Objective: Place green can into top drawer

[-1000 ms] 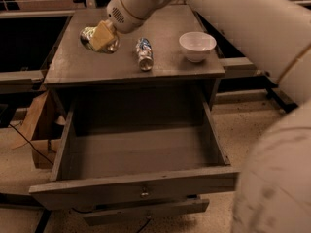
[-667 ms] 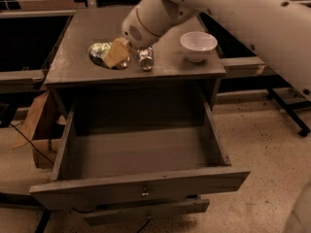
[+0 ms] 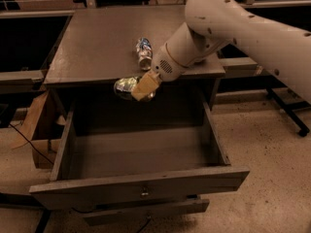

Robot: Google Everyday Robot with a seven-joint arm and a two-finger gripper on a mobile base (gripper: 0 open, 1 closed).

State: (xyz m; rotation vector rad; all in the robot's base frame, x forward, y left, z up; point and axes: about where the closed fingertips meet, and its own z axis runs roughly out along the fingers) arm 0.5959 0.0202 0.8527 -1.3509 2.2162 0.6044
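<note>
Green and shiny, the dented green can (image 3: 123,85) is pinched between the tan fingers of the pincer (image 3: 139,88) and hangs in the air, its body sticking out on the pincer's left side as the camera sees it. Directly below the pincer lies the top drawer (image 3: 141,182), pulled wide out, with its small knob (image 3: 144,193) at the centre of the front, well below the pincer. Just behind the pincer runs the front edge of the grey surface (image 3: 92,47), where a silver-and-blue can (image 3: 144,52) lies near the pincer but apart from it. The white arm (image 3: 218,23) rises up and to the right from the pincer. Well off to the pincer's left, brown cardboard (image 3: 34,123) leans beside the cabinet.
</note>
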